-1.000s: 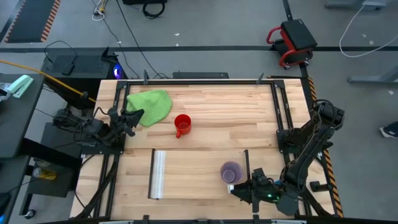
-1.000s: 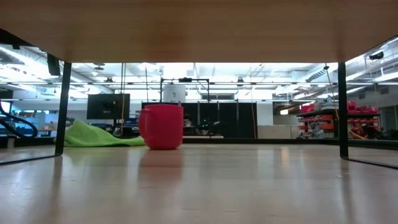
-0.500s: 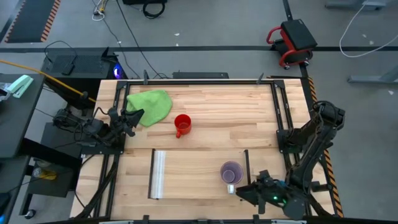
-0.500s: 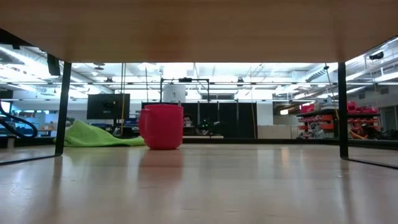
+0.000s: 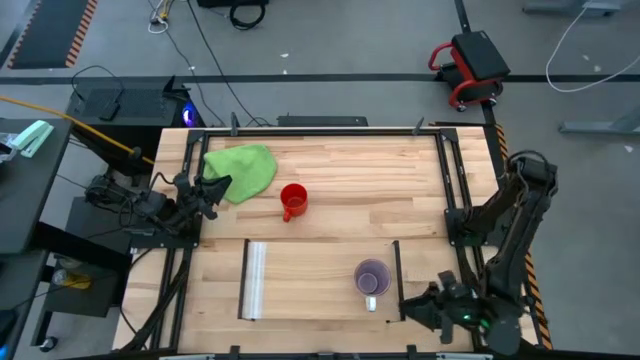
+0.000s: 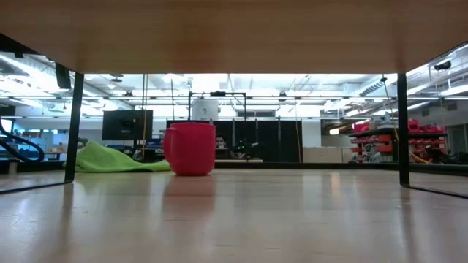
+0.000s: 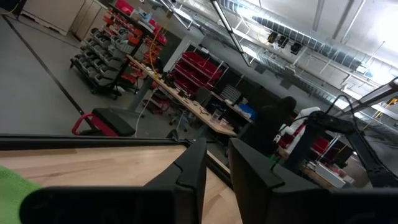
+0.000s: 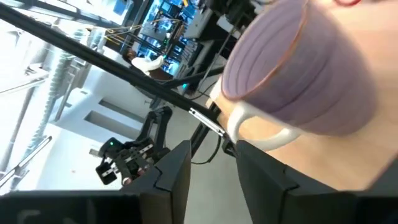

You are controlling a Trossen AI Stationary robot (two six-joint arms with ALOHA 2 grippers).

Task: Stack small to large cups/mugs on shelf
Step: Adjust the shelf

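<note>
The purple mug (image 5: pixel 372 277) stands upright on the shelf (image 5: pixel 310 285), close to the thin dark rail (image 5: pixel 397 270), with its pale handle (image 8: pixel 264 132) toward the near edge. The red mug (image 5: pixel 292 201) stands on the tabletop beyond the shelf and also shows in the low view (image 6: pixel 191 148). My right gripper (image 5: pixel 410 306) hovers open just right of the dark rail at the near edge, apart from the purple mug (image 8: pixel 298 81). My left gripper (image 5: pixel 222 186) waits at the table's left side beside the green cloth, its fingers (image 7: pixel 193 174) slightly apart with nothing between them.
A green cloth (image 5: pixel 243 170) lies at the far left of the table. A silvery rail (image 5: pixel 256 280) bounds the shelf's left end. Black frame bars (image 5: pixel 452 180) run along the table's sides. Bare wood lies between the red mug and the right frame bar.
My right gripper has drawn back from the purple mug toward the table's right and near edges, rising a little. The purple mug stays upright where it was on the shelf.
</note>
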